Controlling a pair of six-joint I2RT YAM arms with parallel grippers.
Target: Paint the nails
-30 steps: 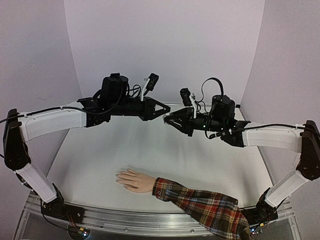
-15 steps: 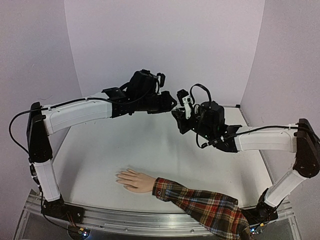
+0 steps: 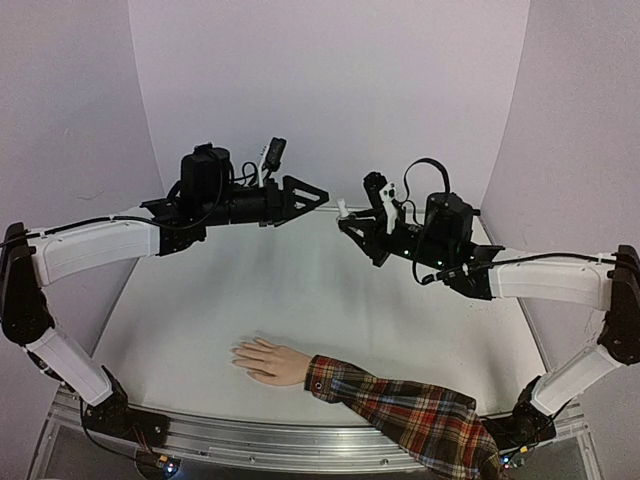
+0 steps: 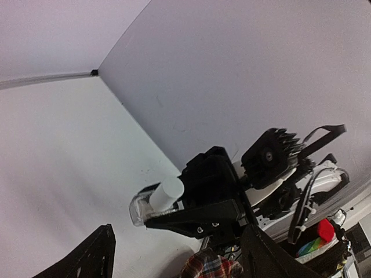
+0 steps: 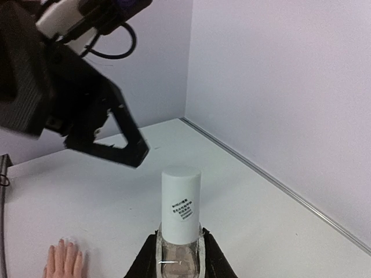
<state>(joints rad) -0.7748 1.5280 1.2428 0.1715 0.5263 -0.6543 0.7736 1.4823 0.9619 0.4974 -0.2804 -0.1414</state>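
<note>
Small sticker [image 5: 181,209] on white cylindrical cap [image 5: 180,184] of clear glass bottle [image 5: 179,260]: tiny black print, illegible. No other text.

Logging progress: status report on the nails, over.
Left end effector open, clear of the cap. Right end effector shut on bottle, cap on. Nails on table, no arm near. Nothing in the way.

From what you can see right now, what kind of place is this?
Probably a robot test booth in a lab: plain pale walls enclose a white table, with a left arm and a right arm at its edge.
</note>
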